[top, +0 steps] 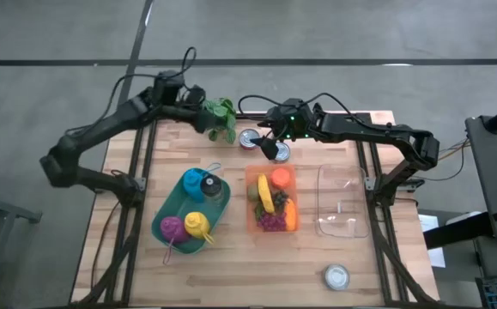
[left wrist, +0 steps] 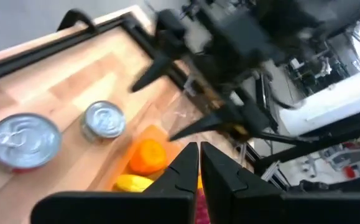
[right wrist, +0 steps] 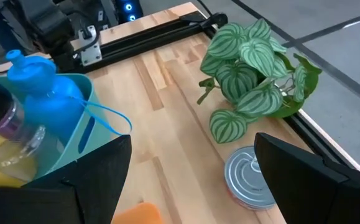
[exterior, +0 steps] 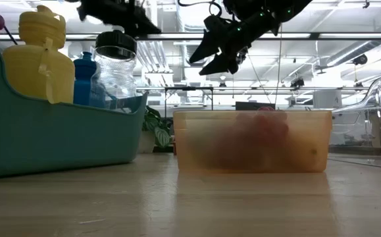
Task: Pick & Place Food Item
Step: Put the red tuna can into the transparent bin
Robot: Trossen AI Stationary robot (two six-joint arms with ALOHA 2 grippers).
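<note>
Sitting in the orange bin at centre frame of the high view were the food items: yellow, orange and purple pieces, none held. Hovered just above the bin's upper edge, over the two tins near the tabletop's far rim, was the right claw, fingers spread wide and holding nothing. Stood closed and empty at upper left of centre, beside the striped-leaf plant, was the left claw; seen in its wrist view pressed tip to tip. Lay bare to the right of the bin was a clear tray. Rested left of the bin was a teal basket with bottles. Judged as probably finished: food in the bin, both claws empty, and only the return to rest left to do.
</note>
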